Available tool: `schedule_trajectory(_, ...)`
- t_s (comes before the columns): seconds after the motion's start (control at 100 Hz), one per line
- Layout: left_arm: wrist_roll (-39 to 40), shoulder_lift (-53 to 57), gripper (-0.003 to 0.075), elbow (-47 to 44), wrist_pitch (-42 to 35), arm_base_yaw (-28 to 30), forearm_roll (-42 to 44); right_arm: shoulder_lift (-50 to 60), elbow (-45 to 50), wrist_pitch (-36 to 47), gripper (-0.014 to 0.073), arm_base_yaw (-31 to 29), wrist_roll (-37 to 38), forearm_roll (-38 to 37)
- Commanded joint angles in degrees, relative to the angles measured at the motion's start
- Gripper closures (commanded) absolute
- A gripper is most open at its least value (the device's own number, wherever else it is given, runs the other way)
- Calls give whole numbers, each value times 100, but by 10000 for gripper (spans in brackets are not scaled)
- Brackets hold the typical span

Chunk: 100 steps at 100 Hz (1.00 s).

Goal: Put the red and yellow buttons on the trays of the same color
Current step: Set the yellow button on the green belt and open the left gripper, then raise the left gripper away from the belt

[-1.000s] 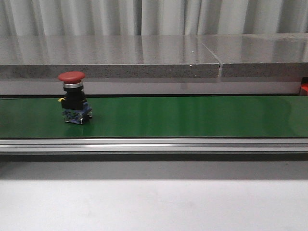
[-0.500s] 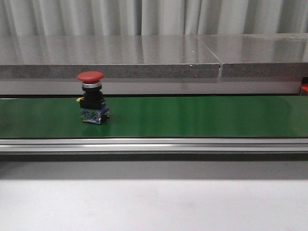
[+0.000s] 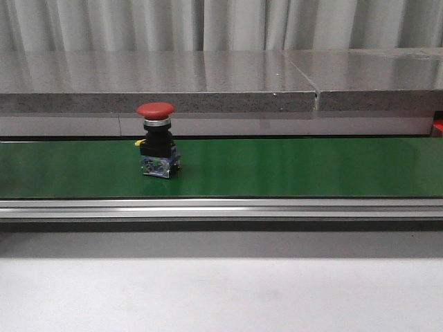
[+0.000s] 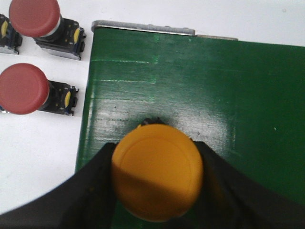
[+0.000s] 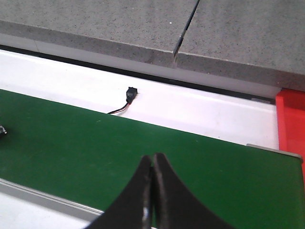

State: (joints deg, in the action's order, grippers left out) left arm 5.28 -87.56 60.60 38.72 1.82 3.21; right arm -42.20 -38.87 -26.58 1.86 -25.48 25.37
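Observation:
A red button (image 3: 156,146) with a black body and blue base stands upright on the green conveyor belt (image 3: 291,166), left of centre in the front view. In the left wrist view my left gripper (image 4: 156,183) is partly open around a yellow button (image 4: 157,171), held over the belt's end (image 4: 190,95). Two more red buttons (image 4: 35,16) (image 4: 24,88) lie on the white surface beside that end. My right gripper (image 5: 153,164) is shut with nothing in it, above the belt. A red tray (image 5: 290,121) shows at the edge of the right wrist view. No yellow tray is in view.
A grey stone ledge (image 3: 208,79) runs behind the belt. An aluminium rail (image 3: 221,207) borders the belt's near side, with white table (image 3: 221,290) in front. A small black connector with a wire (image 5: 129,94) lies on the white strip behind the belt.
The red button on the belt has travelled to the right, from the far left toward the centre. Neither arm shows in the front view.

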Motion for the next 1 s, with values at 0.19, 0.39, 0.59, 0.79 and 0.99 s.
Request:
schedule_trajectory(0.19, -65, 175, 108, 557, 213, -35, -11, 26, -139, 372, 660, 1, -52, 88)
schedule_trajectory(0.39, -174, 175, 109, 848, 396, -56, -78, 26, -139, 372, 660, 1, -52, 88)
schedule_trajectory(0.59, -185, 203, 109, 1086, 386, -303, -78, 26, -139, 372, 660, 1, -52, 88)
schedule_trajectory(0.79, -219, 576, 109, 1115, -64, -764, -78, 26, -139, 372, 660, 1, -52, 88)
schedule_trajectory(0.99, -194, 1370, 109, 847, -639, -1126, -78, 26, -139, 372, 660, 1, -52, 88)
